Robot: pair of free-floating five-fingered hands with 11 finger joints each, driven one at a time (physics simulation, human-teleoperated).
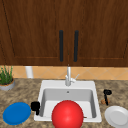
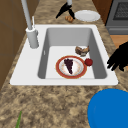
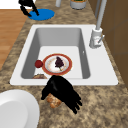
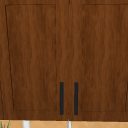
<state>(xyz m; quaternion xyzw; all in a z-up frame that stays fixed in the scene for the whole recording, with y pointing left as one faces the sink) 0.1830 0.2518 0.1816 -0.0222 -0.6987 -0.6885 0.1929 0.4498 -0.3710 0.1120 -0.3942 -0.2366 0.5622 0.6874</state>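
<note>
A dark wooden wall cabinet with two black vertical door handles hangs above the white sink. Below it runs a tan tiled backsplash. The countertop is speckled brown granite. A wooden floor shows beside the counter, and an oven stands at the far end.
</note>
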